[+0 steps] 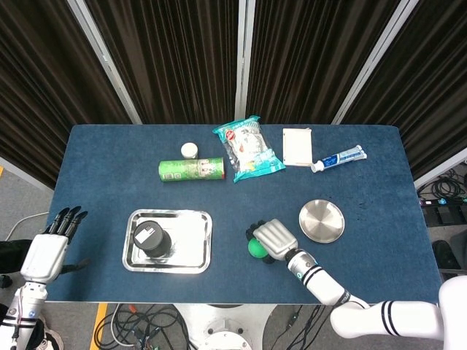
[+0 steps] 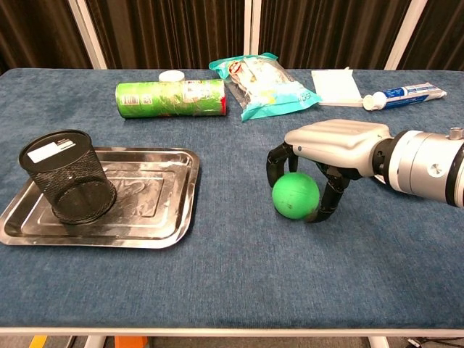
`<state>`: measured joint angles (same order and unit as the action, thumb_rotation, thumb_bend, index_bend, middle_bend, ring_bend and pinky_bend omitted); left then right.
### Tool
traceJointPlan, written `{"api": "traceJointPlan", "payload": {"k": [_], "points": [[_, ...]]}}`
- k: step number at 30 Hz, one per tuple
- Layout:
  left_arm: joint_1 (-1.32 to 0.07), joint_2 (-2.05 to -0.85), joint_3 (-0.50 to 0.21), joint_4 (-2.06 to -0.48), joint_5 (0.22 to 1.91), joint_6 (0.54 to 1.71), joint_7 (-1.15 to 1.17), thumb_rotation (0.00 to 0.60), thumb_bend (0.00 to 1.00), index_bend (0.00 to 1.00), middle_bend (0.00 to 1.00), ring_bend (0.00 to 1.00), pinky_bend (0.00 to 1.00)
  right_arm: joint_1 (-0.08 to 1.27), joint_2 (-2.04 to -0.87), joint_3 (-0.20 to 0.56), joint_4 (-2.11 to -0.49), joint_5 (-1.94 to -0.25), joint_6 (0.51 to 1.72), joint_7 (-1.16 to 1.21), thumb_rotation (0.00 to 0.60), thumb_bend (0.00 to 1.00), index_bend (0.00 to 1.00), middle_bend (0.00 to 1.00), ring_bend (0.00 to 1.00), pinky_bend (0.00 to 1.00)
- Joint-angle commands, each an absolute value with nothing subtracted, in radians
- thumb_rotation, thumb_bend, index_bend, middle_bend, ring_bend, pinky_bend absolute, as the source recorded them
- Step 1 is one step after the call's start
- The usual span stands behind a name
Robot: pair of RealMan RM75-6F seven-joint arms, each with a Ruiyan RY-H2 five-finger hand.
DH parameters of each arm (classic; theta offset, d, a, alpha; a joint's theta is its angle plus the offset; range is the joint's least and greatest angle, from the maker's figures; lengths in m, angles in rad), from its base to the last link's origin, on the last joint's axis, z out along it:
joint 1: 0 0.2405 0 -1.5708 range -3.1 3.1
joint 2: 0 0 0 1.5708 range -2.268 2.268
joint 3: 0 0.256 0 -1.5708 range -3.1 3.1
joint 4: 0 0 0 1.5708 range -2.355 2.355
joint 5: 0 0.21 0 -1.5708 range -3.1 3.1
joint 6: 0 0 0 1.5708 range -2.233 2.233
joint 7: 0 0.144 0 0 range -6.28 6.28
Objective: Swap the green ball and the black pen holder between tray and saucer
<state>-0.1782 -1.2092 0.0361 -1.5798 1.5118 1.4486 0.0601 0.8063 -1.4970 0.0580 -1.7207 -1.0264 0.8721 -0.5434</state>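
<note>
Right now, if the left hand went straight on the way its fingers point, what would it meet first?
Probably nothing: the left hand sits over the table's left edge, fingers pointing up along that side. The way looks free as far as the picture shows, though depth is unclear.

On the table: one green ball (image 2: 295, 196), one black pen holder (image 2: 67, 185), one metal tray (image 2: 156, 221), one saucer (image 1: 321, 221), one green can (image 2: 170, 98), one white cap (image 1: 189, 150), one snack bag (image 2: 264, 85), one white packet (image 1: 297, 146), one toothpaste tube (image 1: 338, 158).

dark curtains (image 1: 175, 58) behind blue table (image 1: 109, 153)
</note>
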Motion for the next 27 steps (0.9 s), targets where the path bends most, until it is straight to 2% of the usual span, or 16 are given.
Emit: {"api": "traceJointPlan", "payload": {"k": [1,9,16,21,27], "points": [[-0.176,-1.210,0.034,-1.578,1.512,1.447,0.058,0.600,0.07,0.09,0.03,0.01,0.30,0.804,-1.500,0.056,-1.721,-1.031,0.885,-0.543,0.600,0.10,0.45,0.38,0.35,0.67],[-0.170,-1.206,0.025,-1.577,1.521,1.450,0.045,0.600,0.07,0.09,0.03,0.01,0.30,0.780,-1.467,0.061,-1.748,-1.073,0.936,-0.505,0.600,0.13,0.53,0.45,0.42,0.70],[-0.173,-1.205,0.017,-1.578,1.526,1.441,0.039,0.600,0.07,0.09,0.03,0.01,0.30,0.675,-1.299,0.065,-1.819,-1.119,1.088,-0.433,0.600,0.13,0.55,0.45,0.43,0.71],[-0.172,-1.204,0.011,-1.582,1.532,1.444,0.043,0.600,0.07,0.09,0.03,0.01,0.30,0.590,-1.215,0.050,-1.785,-1.099,1.141,-0.341,0.600,0.13,0.55,0.45,0.43,0.71],[-0.172,-1.208,0.003,-1.587,1.539,1.449,0.048,0.600,0.07,0.09,0.03,0.01,0.29,0.532,-1.212,0.020,-1.691,-1.103,1.113,-0.243,0.600,0.13,0.55,0.45,0.43,0.71]]}}
